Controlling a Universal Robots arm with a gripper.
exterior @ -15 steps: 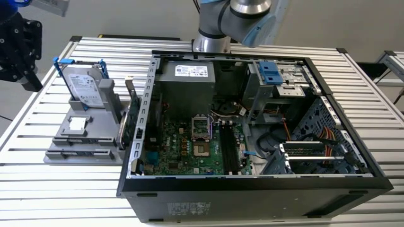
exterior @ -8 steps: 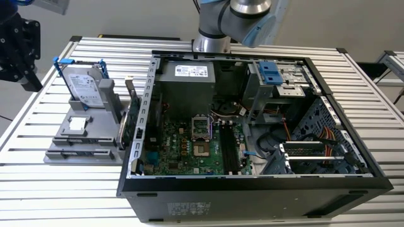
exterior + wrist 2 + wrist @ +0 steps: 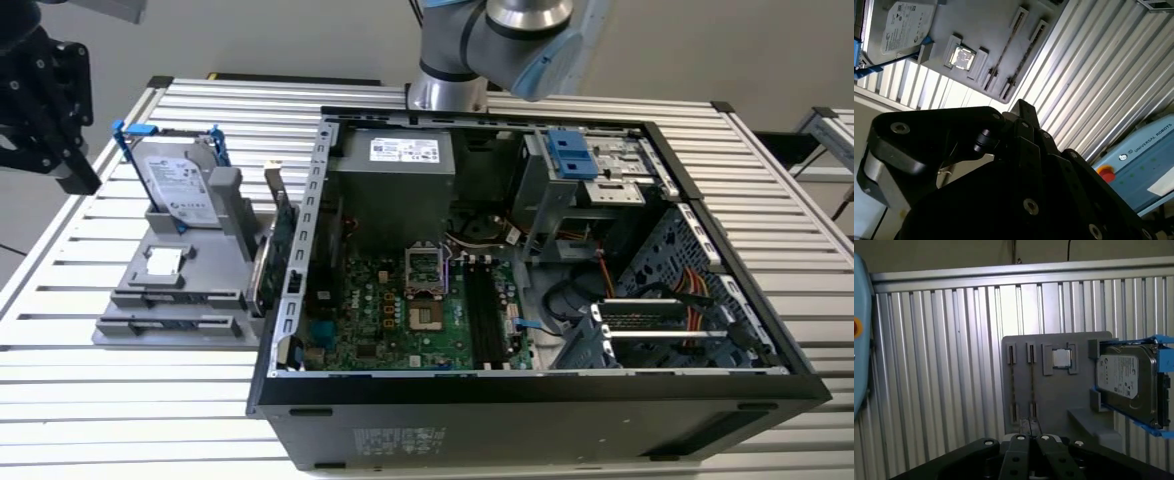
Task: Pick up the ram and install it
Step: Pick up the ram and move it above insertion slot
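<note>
Black, and nearest the lens in both wrist views: saw the gripper with jaws drawn narrow, fingertips together, holding nothing. Found it high above the table, pointing down at the grey holder, near the ends of its two long slots. Picked out the ram as a thin dark strip standing edge-on in one slot, untouched. Could not tell it from a like strip in the neighbouring slot. Noted a square processor chip just beside the slots, then the hard drive propped in its blue-edged frame. Saw the slatted aluminium table under all of it. Farther off, in the exterior view, found the open computer case to the exterior view's right of the holder. Made out the arm behind the case, and the gripper hanging at that view's left edge, to the left of the hard drive.
</note>
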